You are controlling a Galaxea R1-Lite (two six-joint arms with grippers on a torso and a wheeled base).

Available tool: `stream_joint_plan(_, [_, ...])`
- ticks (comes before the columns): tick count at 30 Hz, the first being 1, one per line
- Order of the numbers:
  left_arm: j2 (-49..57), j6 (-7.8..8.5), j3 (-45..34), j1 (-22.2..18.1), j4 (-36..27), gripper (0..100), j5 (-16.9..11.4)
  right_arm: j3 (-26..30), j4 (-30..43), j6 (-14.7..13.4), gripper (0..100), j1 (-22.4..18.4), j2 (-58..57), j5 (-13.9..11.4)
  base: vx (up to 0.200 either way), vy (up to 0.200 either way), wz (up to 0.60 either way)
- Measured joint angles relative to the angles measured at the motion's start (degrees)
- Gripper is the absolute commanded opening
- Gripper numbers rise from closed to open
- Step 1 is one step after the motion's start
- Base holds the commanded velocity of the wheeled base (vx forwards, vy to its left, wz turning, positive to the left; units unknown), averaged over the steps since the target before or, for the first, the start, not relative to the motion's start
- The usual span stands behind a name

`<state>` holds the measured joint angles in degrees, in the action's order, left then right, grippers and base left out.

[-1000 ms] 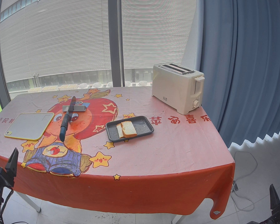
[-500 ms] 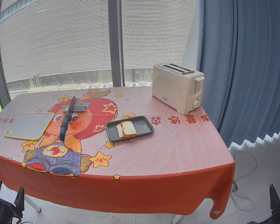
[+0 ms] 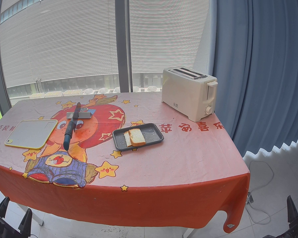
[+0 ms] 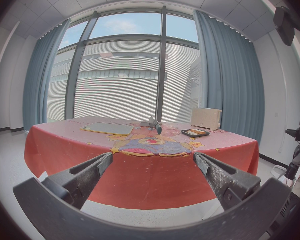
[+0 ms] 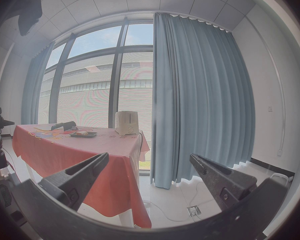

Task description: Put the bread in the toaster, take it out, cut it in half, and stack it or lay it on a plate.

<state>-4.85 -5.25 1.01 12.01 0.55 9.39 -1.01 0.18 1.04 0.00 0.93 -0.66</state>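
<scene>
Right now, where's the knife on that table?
In the head view, the knife lies on the left half of the table, its blade across a small grey block, between the cutting board and the bread tray.

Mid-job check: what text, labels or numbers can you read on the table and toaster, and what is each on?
Red characters on the orange-pink cartoon tablecloth, right of the dark grey tray: too stylised to read surely.
Red characters by the white, yellow-rimmed cutting board: too blurred to read.
Small dark mark on the cream two-slot toaster, on its side: too small.
Lettering on the cartoon's apple badge: too small.
No numbers seen.
</scene>
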Motion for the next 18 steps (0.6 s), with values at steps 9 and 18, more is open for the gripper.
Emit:
stream_joint_plan(9, [0.6, 1.97, 0.0, 0.0, 0.0, 100, -3.3, 0.0, 0.0, 0.0, 100, 0.0, 0.0, 0.0, 0.000, 0.000, 0.00])
stream_joint_plan(18, [0.6, 4.71, 0.0, 0.0, -0.3, 100, -8.3, 0.0, 0.0, 0.0, 100, 0.0, 0.0, 0.0, 0.000, 0.000, 0.00])
